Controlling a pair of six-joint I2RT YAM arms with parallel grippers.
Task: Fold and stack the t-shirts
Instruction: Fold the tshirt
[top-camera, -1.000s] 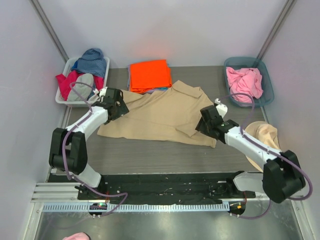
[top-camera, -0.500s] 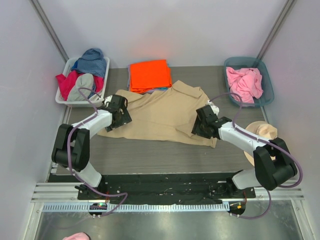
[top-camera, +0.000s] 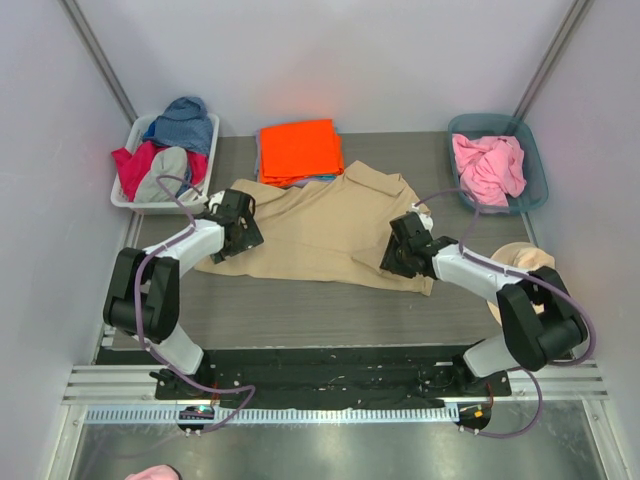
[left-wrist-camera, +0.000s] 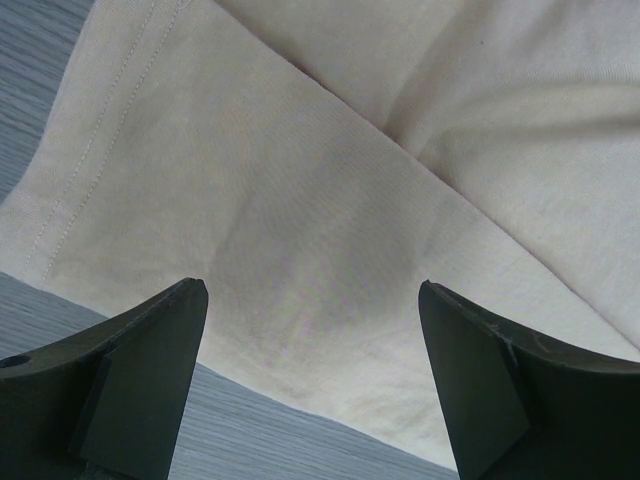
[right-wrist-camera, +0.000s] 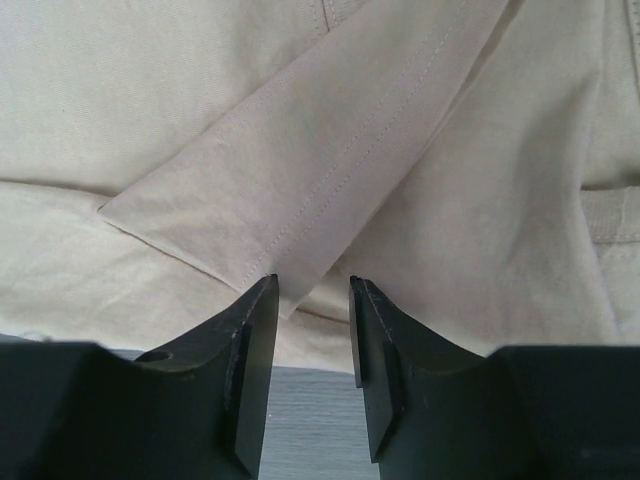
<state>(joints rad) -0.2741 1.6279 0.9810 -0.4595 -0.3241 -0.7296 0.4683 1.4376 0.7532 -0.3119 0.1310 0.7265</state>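
Top external view, entries near to far.

1. Tan t-shirt: collared, spread open at the centre of the tabletop, collar towards 1 o'clock. Not yet folded into a packet; judged to be the piece in hand.
2. Left gripper: at the shirt's 9 o'clock edge. In the left wrist view its fingers stand wide apart above the sleeve cloth and hold nothing.
3. Right gripper: at the shirt's 4 o'clock corner. In the right wrist view its fingers are only a narrow gap apart, with a stitched sleeve corner at the mouth of that gap. The cloth is not yet pinched.
4. Beige item: at 3 o'clock, on the tabletop's edge; kind unclear.
5. Orange t-shirt: at 12 o'clock, folded square, topping a low stack. Counted as done.
6. White bin: at 10 o'clock, with red, blue and grey garments crumpled inside.
7. Teal bin: at 2 o'clock, holding the crumpled pink t-shirt.

Progress, as judged: the stack is begun, one shirt is under way, and the binned pieces are left.
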